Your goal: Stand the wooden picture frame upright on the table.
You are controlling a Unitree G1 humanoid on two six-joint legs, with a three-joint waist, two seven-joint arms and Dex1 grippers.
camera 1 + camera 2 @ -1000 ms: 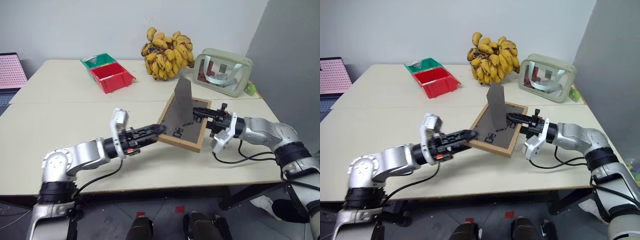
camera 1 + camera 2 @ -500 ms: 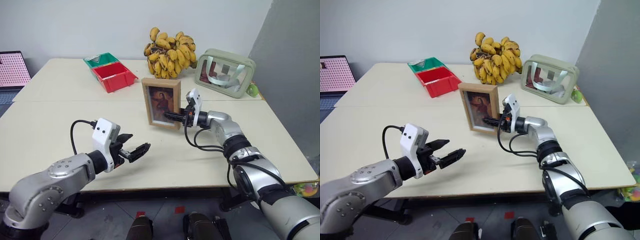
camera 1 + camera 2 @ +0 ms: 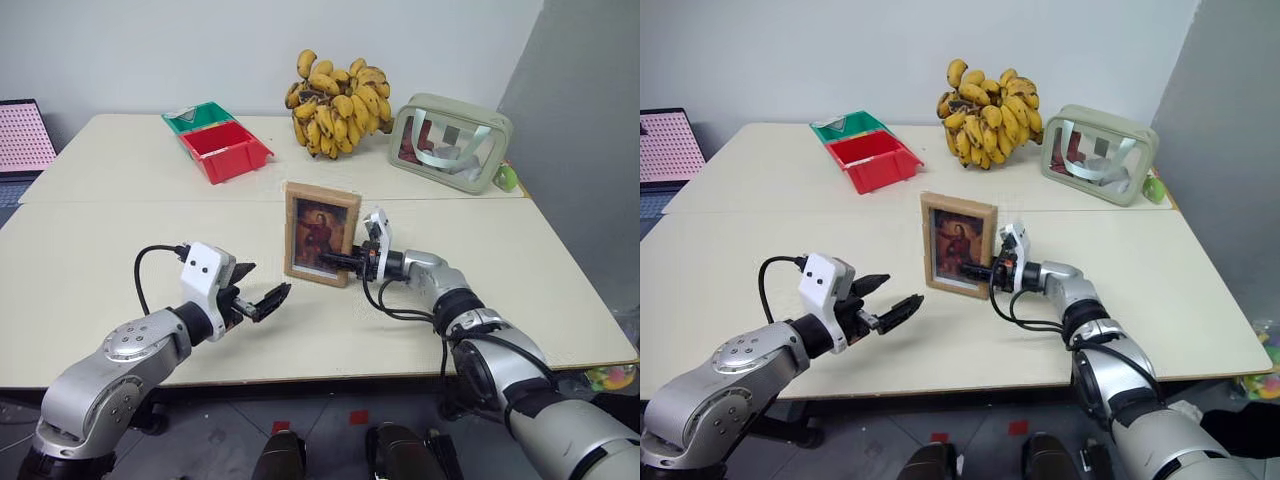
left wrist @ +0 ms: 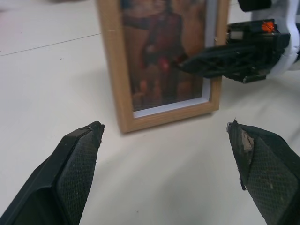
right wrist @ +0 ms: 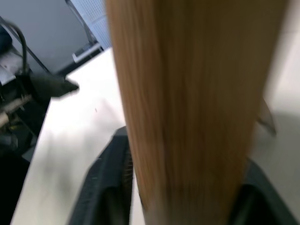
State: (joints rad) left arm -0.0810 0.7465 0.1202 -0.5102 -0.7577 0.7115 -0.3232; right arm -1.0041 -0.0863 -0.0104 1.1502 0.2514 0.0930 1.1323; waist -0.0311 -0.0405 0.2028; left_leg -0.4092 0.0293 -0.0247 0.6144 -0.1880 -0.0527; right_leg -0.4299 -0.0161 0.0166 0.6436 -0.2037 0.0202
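Now the wooden picture frame (image 3: 321, 233) stands upright at the picture's centre on the table (image 3: 90, 240), its edge between the right gripper (image 3: 345, 262)'s fingers. Left gripper (image 3: 262, 292) hangs spread, empty. A careless release could topple it.

No text, label, brand, number or sign can be read anywhere. The picture frame (image 3: 321, 233) shows only a brownish portrait on its front, with no caption or lettering that can be made out.
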